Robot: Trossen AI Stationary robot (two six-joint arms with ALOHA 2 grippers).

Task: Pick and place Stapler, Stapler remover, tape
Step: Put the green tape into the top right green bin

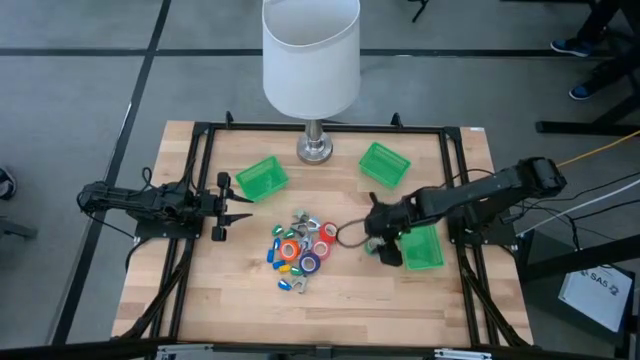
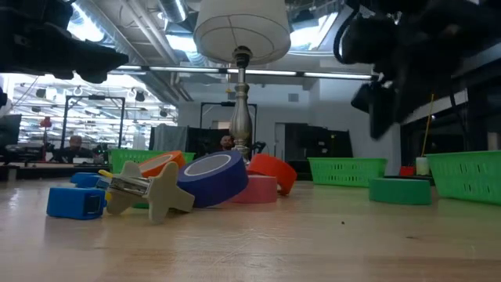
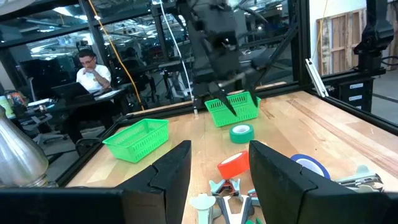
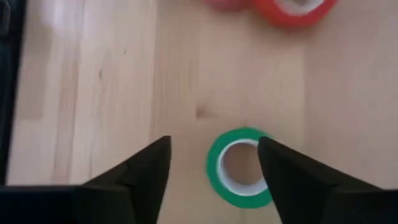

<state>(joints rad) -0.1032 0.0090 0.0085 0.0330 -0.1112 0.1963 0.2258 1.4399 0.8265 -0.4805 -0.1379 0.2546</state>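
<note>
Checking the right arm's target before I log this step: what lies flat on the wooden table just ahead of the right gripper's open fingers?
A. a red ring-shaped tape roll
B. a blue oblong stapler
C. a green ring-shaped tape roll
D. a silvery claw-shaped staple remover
C: the right wrist view shows the green ring-shaped tape roll lying flat just past the open right gripper, apart from the pile.

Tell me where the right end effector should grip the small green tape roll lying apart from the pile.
The small green ring-shaped tape roll lies flat on the wooden table, hole up, clear of the red tape roll. Come straight down from above and pinch across its outer wall. The right end effector is open and hangs above it, slightly off-centre, so shift first.
</note>
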